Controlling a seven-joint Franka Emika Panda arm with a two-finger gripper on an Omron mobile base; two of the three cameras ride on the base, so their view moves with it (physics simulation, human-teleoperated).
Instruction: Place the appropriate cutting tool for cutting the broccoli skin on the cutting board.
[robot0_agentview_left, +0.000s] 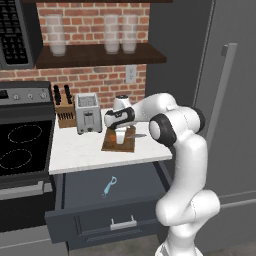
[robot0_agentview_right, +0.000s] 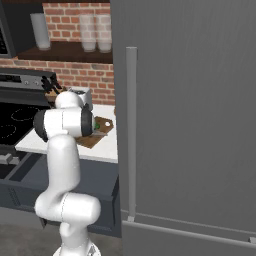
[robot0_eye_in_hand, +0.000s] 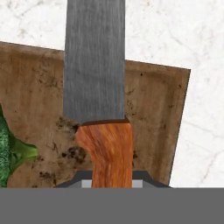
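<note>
Orange wood grain marks the handle of the knife (robot0_eye_in_hand: 109, 153), which the gripper (robot0_agentview_left: 120, 136) holds clamped between its fingers over the cutting board (robot0_eye_in_hand: 39, 100) — the grey blade runs out past the board's far edge, above the white counter (robot0_eye_in_hand: 175, 30). Broccoli (robot0_eye_in_hand: 8, 153) lies on the board just beside the handle. From the left base camera, a light-blue peeler (robot0_agentview_left: 109, 186) rests in the open drawer (robot0_agentview_left: 90, 200) below.

The white marble counter (robot0_agentview_left: 80, 150) ran beside the stove and carried a wooden knife block (robot0_agentview_left: 64, 112) and a toaster (robot0_agentview_left: 88, 113) along the brick wall. The board (robot0_agentview_left: 112, 143) lay flat on it, to the right of the toaster and a little nearer the front.
</note>
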